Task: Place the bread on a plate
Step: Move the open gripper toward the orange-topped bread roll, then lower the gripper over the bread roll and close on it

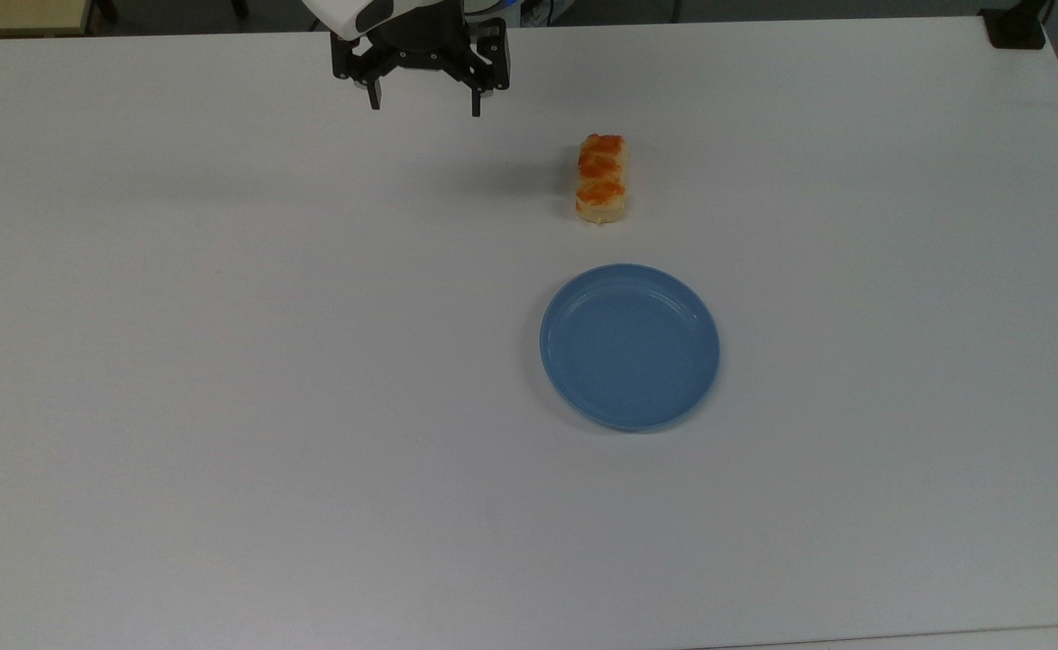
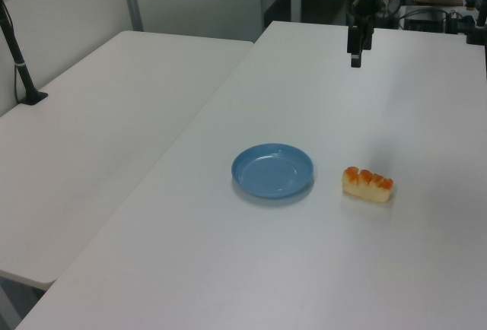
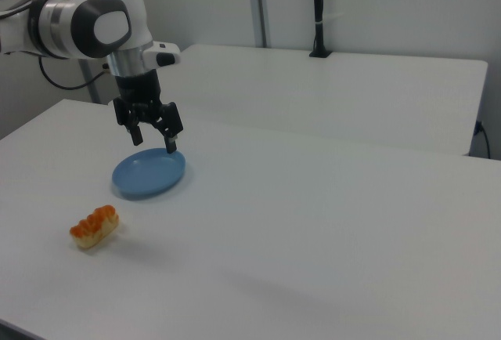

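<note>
Currently pincer [image 1: 422,101] is held above table [image 1: 222,361], fingers apart, nothing gripped. Bread [image 1: 601,178] lies toward the top view's right of it, long axis vertical there, just above plate [image 1: 629,346], not touching.

no readable text or labels
</note>
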Robot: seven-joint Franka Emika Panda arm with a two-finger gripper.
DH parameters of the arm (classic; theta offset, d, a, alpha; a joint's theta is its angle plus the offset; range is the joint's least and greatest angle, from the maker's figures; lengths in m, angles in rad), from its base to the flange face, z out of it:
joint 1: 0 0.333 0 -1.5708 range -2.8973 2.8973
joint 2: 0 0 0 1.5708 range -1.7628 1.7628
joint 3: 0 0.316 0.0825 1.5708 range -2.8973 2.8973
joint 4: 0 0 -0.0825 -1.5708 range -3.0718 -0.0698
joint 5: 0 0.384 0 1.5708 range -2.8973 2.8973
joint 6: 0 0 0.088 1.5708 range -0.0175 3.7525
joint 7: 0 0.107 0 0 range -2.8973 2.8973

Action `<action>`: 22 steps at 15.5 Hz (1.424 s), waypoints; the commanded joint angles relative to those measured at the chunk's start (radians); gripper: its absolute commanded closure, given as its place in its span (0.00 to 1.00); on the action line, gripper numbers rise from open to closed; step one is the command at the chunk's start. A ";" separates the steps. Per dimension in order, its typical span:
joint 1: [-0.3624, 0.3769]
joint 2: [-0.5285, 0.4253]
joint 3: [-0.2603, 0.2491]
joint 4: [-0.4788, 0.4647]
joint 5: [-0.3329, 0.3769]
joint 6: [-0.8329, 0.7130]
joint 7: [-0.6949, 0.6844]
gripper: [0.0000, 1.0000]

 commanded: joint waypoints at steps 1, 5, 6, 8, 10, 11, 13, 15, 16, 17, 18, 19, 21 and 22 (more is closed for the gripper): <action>0.035 -0.006 -0.002 0.001 0.007 -0.084 -0.008 0.00; 0.121 0.000 -0.002 -0.018 0.057 -0.098 -0.006 0.00; 0.141 0.003 -0.002 -0.025 0.057 -0.097 -0.006 0.00; 0.187 0.020 -0.002 -0.048 0.057 -0.083 0.007 0.00; 0.227 0.064 -0.002 -0.053 0.057 -0.063 0.065 0.00; 0.244 0.082 -0.002 -0.056 0.057 -0.039 0.096 0.00; 0.281 0.135 -0.002 -0.073 0.057 0.021 0.170 0.00; 0.302 0.181 -0.002 -0.077 0.056 0.037 0.193 0.00; 0.307 0.197 -0.002 -0.088 0.056 0.052 0.198 0.00; 0.314 0.210 -0.001 -0.105 0.053 0.083 0.211 0.00; 0.336 0.216 -0.001 -0.137 0.045 0.136 0.234 0.00; 0.341 0.222 -0.001 -0.154 0.044 0.162 0.245 0.00; 0.342 0.257 0.019 -0.173 0.034 0.208 0.280 0.00; 0.344 0.268 0.021 -0.174 0.022 0.216 0.300 0.06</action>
